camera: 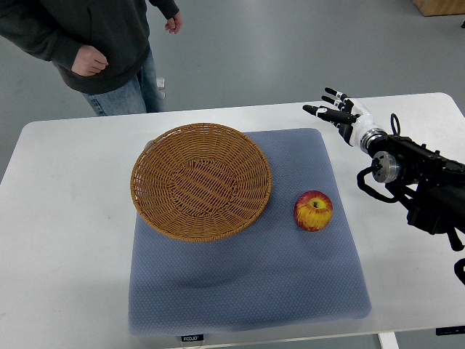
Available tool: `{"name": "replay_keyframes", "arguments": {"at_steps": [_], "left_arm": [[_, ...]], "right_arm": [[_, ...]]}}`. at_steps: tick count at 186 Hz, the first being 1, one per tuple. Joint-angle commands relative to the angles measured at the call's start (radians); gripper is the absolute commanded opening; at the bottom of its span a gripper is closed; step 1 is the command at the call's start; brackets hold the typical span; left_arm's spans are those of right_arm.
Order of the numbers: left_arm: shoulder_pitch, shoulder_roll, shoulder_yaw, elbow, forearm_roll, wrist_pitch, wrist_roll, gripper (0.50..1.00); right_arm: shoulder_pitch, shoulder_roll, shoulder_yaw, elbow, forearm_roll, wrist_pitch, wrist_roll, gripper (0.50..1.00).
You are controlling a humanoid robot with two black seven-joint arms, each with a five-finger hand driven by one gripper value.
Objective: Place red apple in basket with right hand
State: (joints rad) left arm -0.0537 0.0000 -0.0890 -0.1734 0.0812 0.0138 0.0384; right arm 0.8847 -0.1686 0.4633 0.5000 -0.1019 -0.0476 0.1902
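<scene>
A red apple (313,211) with a yellow patch lies on the blue-grey mat (247,283), just right of the wicker basket (201,182). The basket is round, brown and holds nothing. My right hand (336,110) hangs above the table's far right part, beyond and to the right of the apple, well apart from it. Its fingers are spread and hold nothing. The right arm (418,178) comes in from the right edge. The left arm does not show.
A person in a dark hoodie and jeans (109,43) stands behind the white table (58,218), at its far left. The mat covers the table's middle. The table's front edge runs along the bottom of the picture.
</scene>
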Motion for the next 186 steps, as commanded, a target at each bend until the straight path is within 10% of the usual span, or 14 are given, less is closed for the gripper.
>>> {"name": "replay_keyframes", "arguments": {"at_steps": [1,113,186], "left_arm": [[0.000,0.000,0.000,0.000,0.000,0.000,0.000,1.000],[0.000,0.000,0.000,0.000,0.000,0.000,0.000,1.000],[0.000,0.000,0.000,0.000,0.000,0.000,0.002,1.000]], "right_arm": [[0.000,-0.002,0.000,0.000,-0.001,-0.002,0.002,0.919],[0.003,-0.019,-0.003,0.000,-0.012,-0.032,0.074,0.919],[0.000,-0.107,-0.022,0.014,-0.067,0.219,0.077,0.917]]}}
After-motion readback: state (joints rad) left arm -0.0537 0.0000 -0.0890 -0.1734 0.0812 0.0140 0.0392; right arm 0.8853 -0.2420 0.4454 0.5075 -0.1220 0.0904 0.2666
